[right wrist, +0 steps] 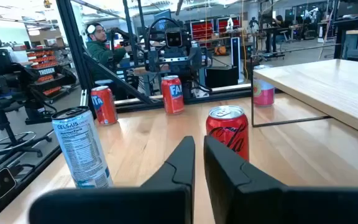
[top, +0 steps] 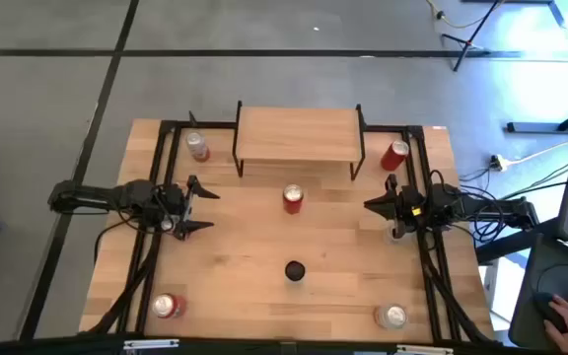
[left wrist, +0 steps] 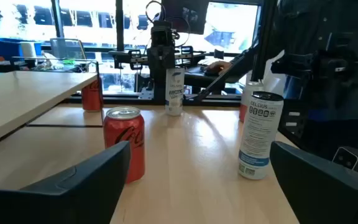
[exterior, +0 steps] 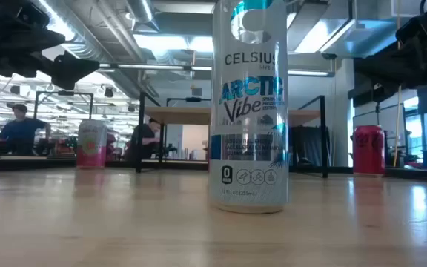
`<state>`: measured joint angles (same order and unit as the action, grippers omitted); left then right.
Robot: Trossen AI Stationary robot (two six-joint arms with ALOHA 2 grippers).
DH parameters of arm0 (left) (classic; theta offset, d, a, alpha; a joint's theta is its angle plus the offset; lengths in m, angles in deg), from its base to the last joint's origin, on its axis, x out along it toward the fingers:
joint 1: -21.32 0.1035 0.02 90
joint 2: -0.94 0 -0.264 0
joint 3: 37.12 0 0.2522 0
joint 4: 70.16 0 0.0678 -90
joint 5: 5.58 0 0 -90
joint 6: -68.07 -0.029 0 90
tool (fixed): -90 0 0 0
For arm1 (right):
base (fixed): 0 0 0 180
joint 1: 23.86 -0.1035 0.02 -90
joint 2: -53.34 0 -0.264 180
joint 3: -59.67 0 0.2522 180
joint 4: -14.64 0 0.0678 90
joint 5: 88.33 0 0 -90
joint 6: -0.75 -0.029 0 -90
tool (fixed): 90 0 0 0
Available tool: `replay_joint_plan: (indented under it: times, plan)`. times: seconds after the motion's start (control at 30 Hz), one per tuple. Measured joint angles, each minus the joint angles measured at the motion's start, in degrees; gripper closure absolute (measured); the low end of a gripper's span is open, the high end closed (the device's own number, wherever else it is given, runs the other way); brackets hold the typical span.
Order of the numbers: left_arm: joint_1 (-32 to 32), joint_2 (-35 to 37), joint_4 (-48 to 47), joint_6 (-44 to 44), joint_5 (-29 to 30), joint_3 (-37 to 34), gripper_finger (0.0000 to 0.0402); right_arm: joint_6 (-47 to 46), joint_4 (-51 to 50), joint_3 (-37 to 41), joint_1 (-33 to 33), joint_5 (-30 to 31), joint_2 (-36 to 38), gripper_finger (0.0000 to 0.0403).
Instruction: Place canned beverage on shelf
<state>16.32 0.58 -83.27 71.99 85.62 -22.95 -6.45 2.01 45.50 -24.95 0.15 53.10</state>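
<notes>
Light-wood shelf [top: 299,132] bare, red can [top: 293,198] before it, left gripper [top: 197,206] spread, right gripper [top: 374,204] nearly closed, empty.

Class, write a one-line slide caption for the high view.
Both arms wait beside a red can before the empty shelf: left gripper open, right gripper nearly shut.

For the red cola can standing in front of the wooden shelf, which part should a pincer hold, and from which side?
Grip the red cola can around its round side wall at mid-height, fingers on opposite sides. It stands upright with clear table on both sides. The open left pincer already faces it, so a level approach from the left seems best; the right pincer is nearly shut.
</notes>
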Motion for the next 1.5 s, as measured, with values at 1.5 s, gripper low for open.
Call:
replay_joint_plan:
  times: [1.5]
  plan:
    - [0.0, 0.0, 0.0, 0.0, 0.0, 0.0, 0.0024, 6.2, 0.8, 0.0, 0.0, 5.6, -0.1, 0.0379]
